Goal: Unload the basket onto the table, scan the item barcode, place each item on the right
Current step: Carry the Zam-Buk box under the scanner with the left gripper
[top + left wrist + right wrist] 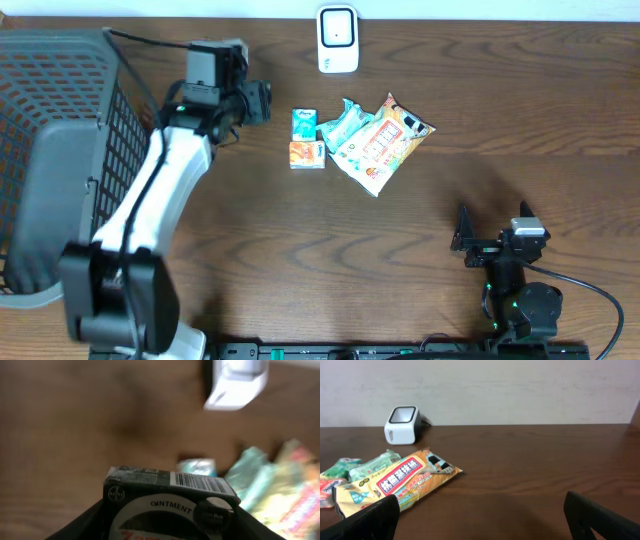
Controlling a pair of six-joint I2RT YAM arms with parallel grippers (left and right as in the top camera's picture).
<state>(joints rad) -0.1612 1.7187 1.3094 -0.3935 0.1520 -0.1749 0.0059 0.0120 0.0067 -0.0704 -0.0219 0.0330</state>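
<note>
My left gripper (170,527) is shut on a black ointment box (165,495), held above the table. A barcode (197,481) runs along the box's top edge and faces up toward the camera. Overhead, the box (262,101) is a dark block at the left gripper (248,100), left of the pile of items. The white scanner (338,40) stands at the table's back edge, to the right of the box and apart from it; it is blurred in the left wrist view (236,385). My right gripper (482,525) is open and empty near the front right (466,240).
A grey mesh basket (60,150) fills the left side. On the table lie a small green box (304,123), an orange box (306,154), a teal pouch (345,125) and an orange snack packet (385,143). The scanner (402,425) also shows in the right wrist view.
</note>
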